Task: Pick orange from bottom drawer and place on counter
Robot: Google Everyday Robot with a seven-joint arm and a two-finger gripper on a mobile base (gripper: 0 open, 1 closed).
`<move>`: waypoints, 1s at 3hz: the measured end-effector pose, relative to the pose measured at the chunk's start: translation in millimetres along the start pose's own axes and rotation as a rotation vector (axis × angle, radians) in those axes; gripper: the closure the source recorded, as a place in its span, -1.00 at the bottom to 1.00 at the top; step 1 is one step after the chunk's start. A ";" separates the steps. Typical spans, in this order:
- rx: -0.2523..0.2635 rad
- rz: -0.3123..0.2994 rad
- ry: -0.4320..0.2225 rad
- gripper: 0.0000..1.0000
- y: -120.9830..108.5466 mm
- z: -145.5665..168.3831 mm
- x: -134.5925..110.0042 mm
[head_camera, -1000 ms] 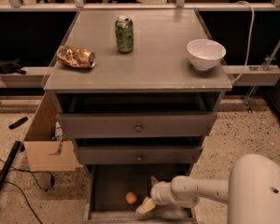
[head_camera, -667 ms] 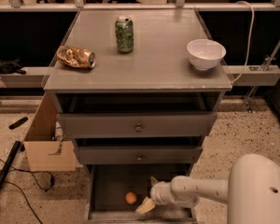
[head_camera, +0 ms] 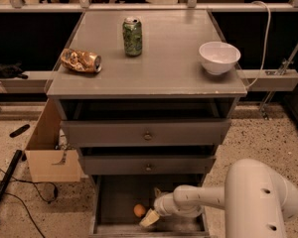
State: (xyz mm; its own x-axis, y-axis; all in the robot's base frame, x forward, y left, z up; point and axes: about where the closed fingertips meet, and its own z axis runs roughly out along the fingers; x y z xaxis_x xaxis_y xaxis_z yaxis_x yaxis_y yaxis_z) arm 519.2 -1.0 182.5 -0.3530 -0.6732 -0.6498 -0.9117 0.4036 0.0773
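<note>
A: One orange [head_camera: 139,210] lies on the dark floor of the bottom drawer [head_camera: 97,207], which stands pulled out. How will it handle?

B: By its look it is light and firm, with a smooth skin that could slip. Being round, it may roll at a nudge. A hard squeeze would likely bruise it, so a moderate grip suits it.

A: Where should the robot take hold?

B: Across the widest part, from two opposite sides, so it does not squirt out above or below.

A: Which way does it point?

B: It shows as a near-round ball with no long axis to speak of. Any stem end is too small to make out, so the fruit itself favours no line of approach.

A: And around the orange?

B: The gripper [head_camera: 150,218] sits low, just beside the orange, to its right in the view and slightly nearer the front. Whether it touches the orange cannot be told, but it is spread open. The white arm [head_camera: 203,198] reaches in from the orange's right.

A: Farther out?

B: The shallower drawers [head_camera: 147,133] sit above the orange. Higher again, well apart from it, is the counter [head_camera: 164,68], which bears a green can [head_camera: 132,36], a white bowl [head_camera: 219,57] and a crumpled can [head_camera: 80,60]. There is bare surface straight above the orange.
</note>
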 end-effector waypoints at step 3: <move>-0.045 0.033 -0.043 -1.00 7.2 37.8 -0.3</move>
State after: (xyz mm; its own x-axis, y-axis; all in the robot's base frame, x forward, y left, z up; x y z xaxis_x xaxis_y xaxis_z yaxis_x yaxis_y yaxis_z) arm 520.7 25.5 154.7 -0.3750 -0.6325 -0.6778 -0.9085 0.3962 0.1330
